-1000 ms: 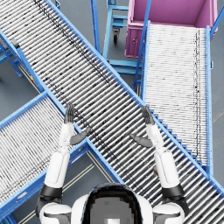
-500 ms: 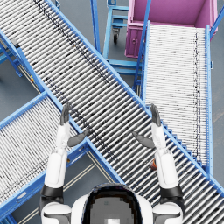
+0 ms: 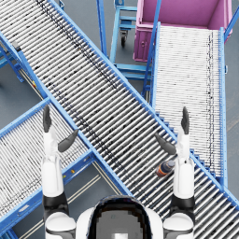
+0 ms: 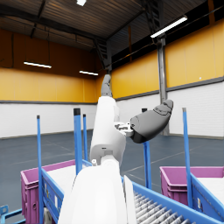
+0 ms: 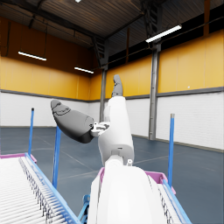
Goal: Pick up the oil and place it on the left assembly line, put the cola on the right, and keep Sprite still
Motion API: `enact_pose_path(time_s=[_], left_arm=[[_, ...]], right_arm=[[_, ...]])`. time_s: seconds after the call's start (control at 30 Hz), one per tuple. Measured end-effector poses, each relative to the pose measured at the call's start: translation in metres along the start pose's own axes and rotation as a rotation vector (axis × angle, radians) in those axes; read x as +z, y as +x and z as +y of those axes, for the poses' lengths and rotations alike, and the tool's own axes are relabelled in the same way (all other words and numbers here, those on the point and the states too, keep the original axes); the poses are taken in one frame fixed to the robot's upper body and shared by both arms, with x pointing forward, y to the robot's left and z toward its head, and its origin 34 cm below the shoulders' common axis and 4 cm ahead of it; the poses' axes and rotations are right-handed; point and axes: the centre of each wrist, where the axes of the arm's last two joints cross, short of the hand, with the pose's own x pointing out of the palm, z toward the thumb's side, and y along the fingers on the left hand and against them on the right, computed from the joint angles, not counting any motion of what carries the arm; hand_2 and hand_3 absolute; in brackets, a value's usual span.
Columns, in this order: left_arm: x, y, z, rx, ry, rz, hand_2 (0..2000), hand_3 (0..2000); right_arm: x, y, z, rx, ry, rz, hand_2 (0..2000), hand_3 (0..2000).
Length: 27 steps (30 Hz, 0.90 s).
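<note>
The left robot hand [image 3: 52,135] is raised above the left roller line [image 3: 18,154]. It is released: the fingers [image 3: 46,119] point straight up, the thumb sticks out toward the middle, and nothing is in its grasp. The left wrist view shows the same robot hand [image 4: 131,127] spread against the warehouse wall, with a pink bin [image 4: 30,183] below it.

The right robot hand [image 3: 180,137] is also released. It is held up over the near right part of the main roller conveyor, fingers upright and thumb angled inward, holding nothing. In the right wrist view this robot hand [image 5: 98,127] is likewise spread and bare.

A cola bottle [image 3: 165,168], dark with a reddish band, lies on its side on the rollers of the main conveyor. It is just left of the right forearm and below the right thumb, in neither robot hand.

The right roller line [image 3: 186,84] runs away at far right to another pink bin [image 3: 182,14].
</note>
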Motion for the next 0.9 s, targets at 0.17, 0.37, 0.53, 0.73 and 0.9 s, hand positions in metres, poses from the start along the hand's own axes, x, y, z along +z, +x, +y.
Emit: enact_pose_path(time_s=[0.17,0.37,0.53,0.73,0.9], left_arm=[[0.001,-0.013,0.003,0.051,0.009,0.012,0,0],[-0.001,-0.023,0.003,0.095,0.002,0.018,0,0],[0.0,-0.021,0.001,0.091,0.002,0.014,0,0],[0.0,-0.02,0.001,0.088,0.005,0.01,0,0],[0.0,-0.02,0.001,0.09,0.006,0.008,0,0]], right_arm=[[-0.001,-0.012,-0.001,-0.049,0.0,0.012,0,0],[-0.002,-0.019,0.001,-0.082,0.005,0.015,0,0],[-0.003,-0.023,0.002,-0.101,0.011,0.016,0,0],[-0.006,-0.024,0.003,-0.109,0.021,0.013,0,0],[-0.006,-0.022,0.003,-0.107,0.021,0.008,0,0]])
